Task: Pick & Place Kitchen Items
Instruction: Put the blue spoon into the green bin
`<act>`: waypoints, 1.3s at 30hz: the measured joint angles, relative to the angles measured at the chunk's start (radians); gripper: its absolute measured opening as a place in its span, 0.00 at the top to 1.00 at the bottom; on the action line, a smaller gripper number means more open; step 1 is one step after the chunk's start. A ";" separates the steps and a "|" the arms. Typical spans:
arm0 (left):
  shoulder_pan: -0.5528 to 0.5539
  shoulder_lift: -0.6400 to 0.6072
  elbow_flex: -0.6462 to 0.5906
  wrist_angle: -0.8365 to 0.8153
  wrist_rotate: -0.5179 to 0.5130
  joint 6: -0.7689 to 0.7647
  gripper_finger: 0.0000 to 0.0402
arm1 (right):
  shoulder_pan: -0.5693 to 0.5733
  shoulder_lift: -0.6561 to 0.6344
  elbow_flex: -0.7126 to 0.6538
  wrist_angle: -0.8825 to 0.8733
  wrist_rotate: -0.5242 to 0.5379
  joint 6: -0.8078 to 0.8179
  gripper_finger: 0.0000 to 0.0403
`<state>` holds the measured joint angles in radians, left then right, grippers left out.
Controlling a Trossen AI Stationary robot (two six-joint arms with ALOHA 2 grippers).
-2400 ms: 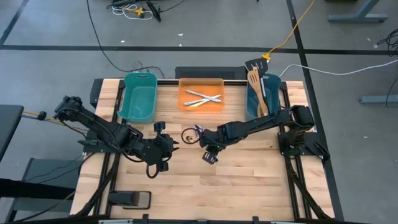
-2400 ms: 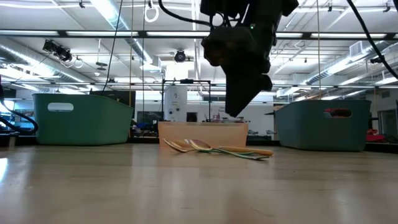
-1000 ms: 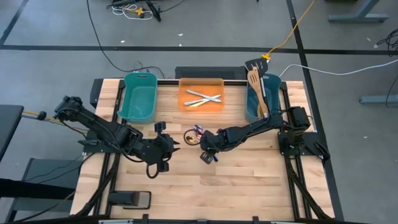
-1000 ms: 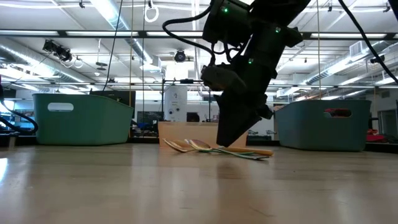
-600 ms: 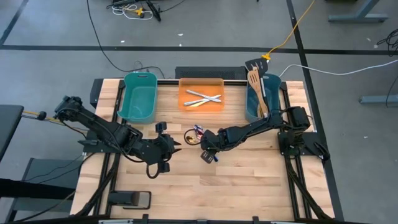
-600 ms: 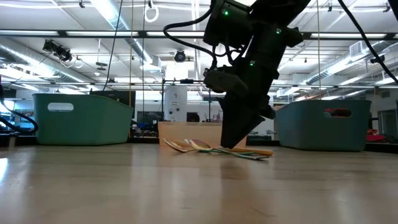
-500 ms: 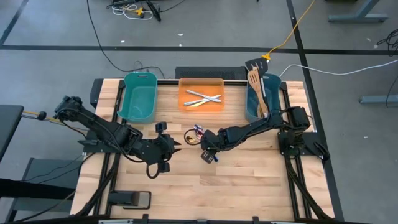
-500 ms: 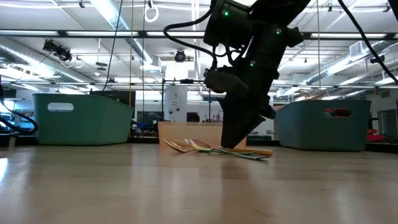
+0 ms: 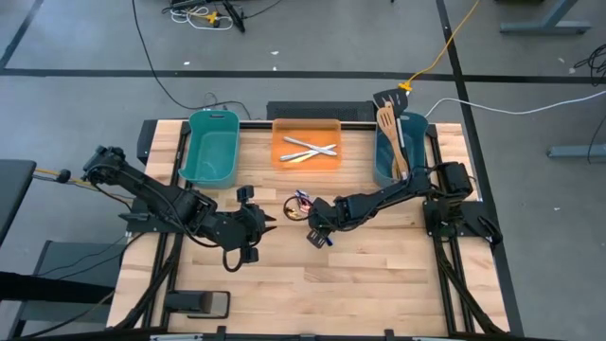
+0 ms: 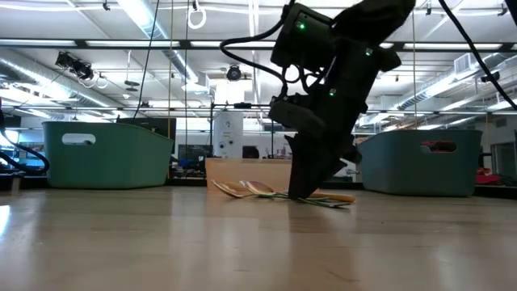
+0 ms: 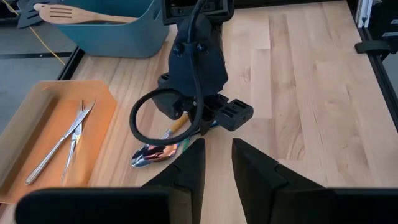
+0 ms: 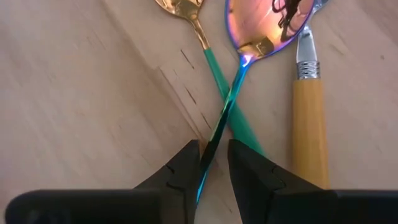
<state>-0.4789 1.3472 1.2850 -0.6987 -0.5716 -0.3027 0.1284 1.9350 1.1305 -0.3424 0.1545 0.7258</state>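
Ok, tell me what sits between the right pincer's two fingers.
The right wrist view shows the iridescent spoon's thin blue handle running between the right pincer's fingers; the green-handled spoon crosses beneath it on the table.
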 joint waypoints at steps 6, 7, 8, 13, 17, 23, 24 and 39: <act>0.000 0.000 0.000 0.000 0.000 0.000 0.79 | 0.000 -0.002 -0.019 0.022 0.010 0.022 0.74; 0.000 0.000 0.000 0.000 0.000 0.000 0.79 | 0.000 -0.002 -0.019 0.021 0.010 0.023 0.73; 0.000 0.000 0.000 0.000 0.000 0.000 0.79 | 0.000 -0.002 -0.019 0.019 0.010 0.027 0.73; 0.000 0.000 0.000 0.000 0.000 0.000 0.79 | 0.000 -0.001 -0.019 -0.007 0.006 0.045 0.73; 0.000 0.000 0.000 0.000 0.000 0.000 0.79 | 0.000 0.000 -0.018 -0.053 0.005 0.052 0.73; 0.000 0.000 0.000 0.000 0.000 0.000 0.79 | 0.000 0.000 -0.019 -0.078 -0.001 0.052 0.73; 0.000 0.000 0.000 0.000 0.000 0.000 0.79 | -0.001 0.000 -0.019 -0.089 -0.002 0.052 0.73; 0.000 0.000 0.000 0.000 0.000 0.000 0.79 | -0.001 0.000 -0.020 -0.192 -0.009 0.041 0.81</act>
<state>-0.4789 1.3472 1.2850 -0.6987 -0.5713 -0.3031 0.1276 1.9347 1.1107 -0.5342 0.1459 0.7671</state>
